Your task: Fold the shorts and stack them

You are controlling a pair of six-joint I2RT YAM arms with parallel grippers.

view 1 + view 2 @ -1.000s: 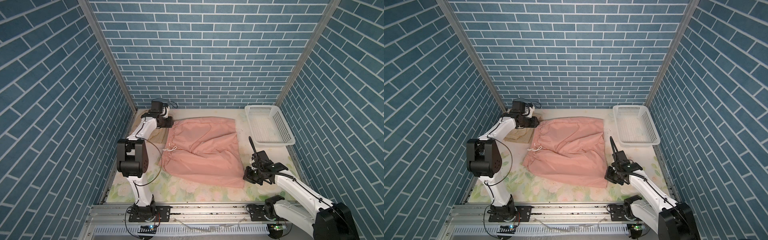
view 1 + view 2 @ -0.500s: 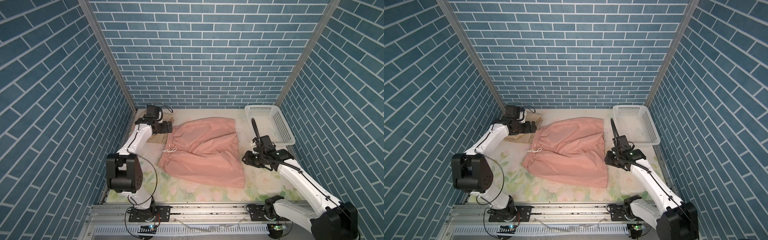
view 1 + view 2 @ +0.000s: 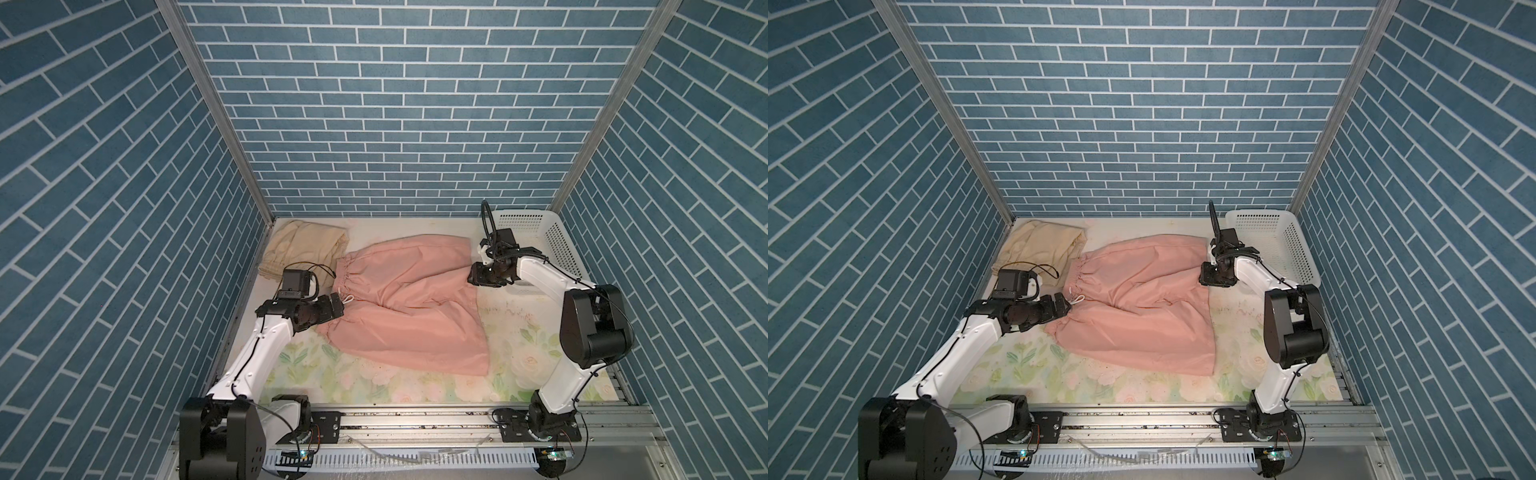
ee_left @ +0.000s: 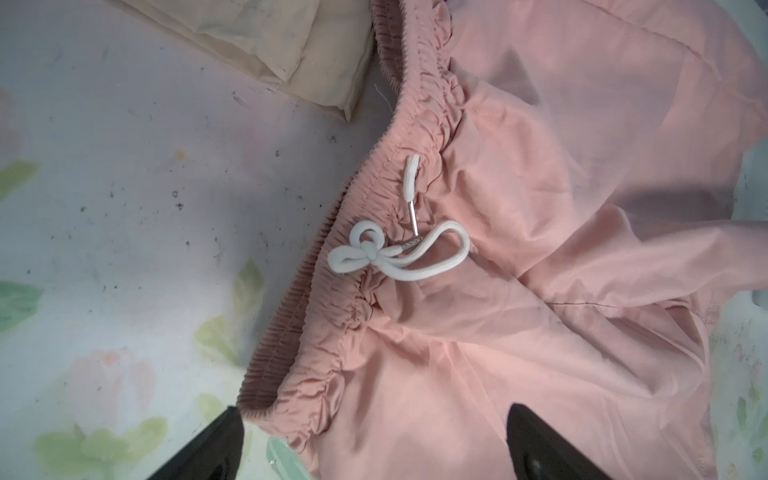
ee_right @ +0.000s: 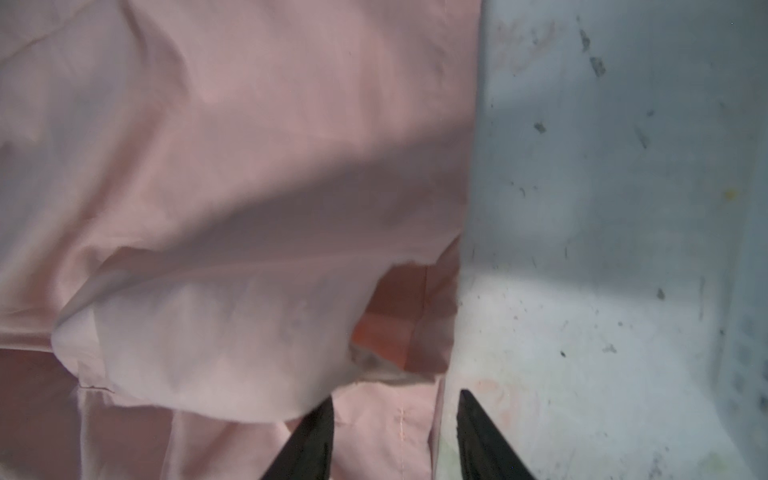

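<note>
Pink shorts [image 3: 407, 307] lie spread on the mat [image 3: 374, 382], mid-table, with the waist toward the left arm and both legs toward the right arm. The far leg overlaps the near one along a slanted crease. Beige shorts [image 3: 299, 249] sit folded in the far left corner, just touching the pink waistband.

A second ago the left claw [image 3: 334, 309] was at the far end of the waistband, over the beige pile, and it has since swung to the near end. The wrist view shows it spread wide above the gathered elastic, holding nothing [image 4: 374, 409], with the drawstring [image 4: 395, 253] lying loose ahead of it. The right claw [image 3: 476, 280] was pressed together at the near hem corner. It now sits at the far leg's hem beside the basket [image 3: 561, 245], partly spread and pinching nothing [image 5: 397, 395].

Both claws have let go and moved to new positions, so the pink pair is probably being lined up for its first fold, with stacking on the beige pair still to come.

In both top views each claw's own body partly hides its fingertips. The left claw's are clear of the cloth, but I cannot tell whether the right claw's touch it. The right wrist view is soft, and the hem layers there are hard to separate. The left wrist camera covers the near edge of the beige shorts, and the right arm hides part of the basket.
</note>
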